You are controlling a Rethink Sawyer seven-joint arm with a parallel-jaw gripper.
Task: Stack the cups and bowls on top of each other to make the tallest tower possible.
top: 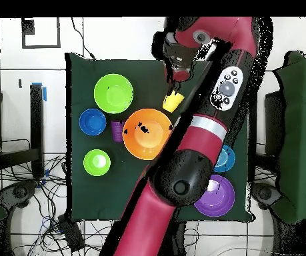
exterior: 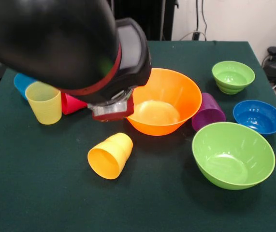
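Front camera sits close, facing the robot; overhead looks straight down; both share the table (exterior: 41,193).

We see the large orange bowl (exterior: 166,100) upright near the table's middle, empty, nothing stacked in it. The purple cup (exterior: 207,111) lies on its side against that bowl's rim. The large lime green bowl (exterior: 233,154) sits upright nearby, with a small blue bowl (exterior: 258,116) and the small lime green bowl (exterior: 233,76) beyond it. The yellow-orange cup (exterior: 110,155) lies tipped on its side. The pale yellow cup (exterior: 44,102) stands upright beside the toppled red-pink cup (exterior: 71,104) and a second blue bowl (exterior: 22,82). From overhead, the large purple bowl (top: 216,195) sits apart.
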